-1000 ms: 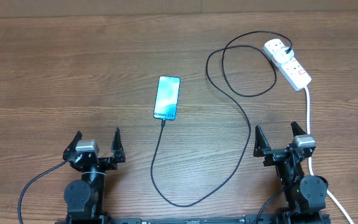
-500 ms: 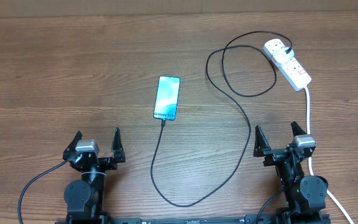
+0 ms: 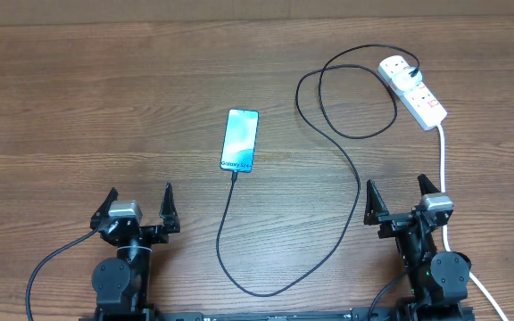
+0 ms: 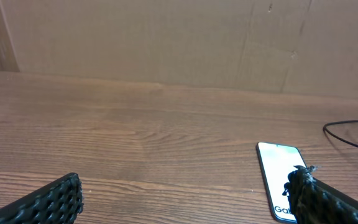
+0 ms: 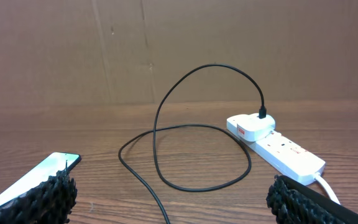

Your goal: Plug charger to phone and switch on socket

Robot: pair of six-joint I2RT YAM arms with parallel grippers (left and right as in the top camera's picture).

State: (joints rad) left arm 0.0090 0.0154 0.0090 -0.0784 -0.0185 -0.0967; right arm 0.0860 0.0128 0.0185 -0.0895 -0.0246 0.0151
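While the charger (image 3: 227, 207) tip looks seated at the phone (image 3: 240, 140) mid-table, left gripper (image 3: 139, 189) & right gripper (image 3: 396, 182) sit parked wide open, empty — clear of its slack loops. Socket (image 3: 415, 93), far right w/ adapter in, likely falls to the right arm — switch unreadable.

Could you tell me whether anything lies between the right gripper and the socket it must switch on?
Nothing visible does: bare table lies between the right gripper and the socket. The charger loop lies just left of that path, the white lead just right.
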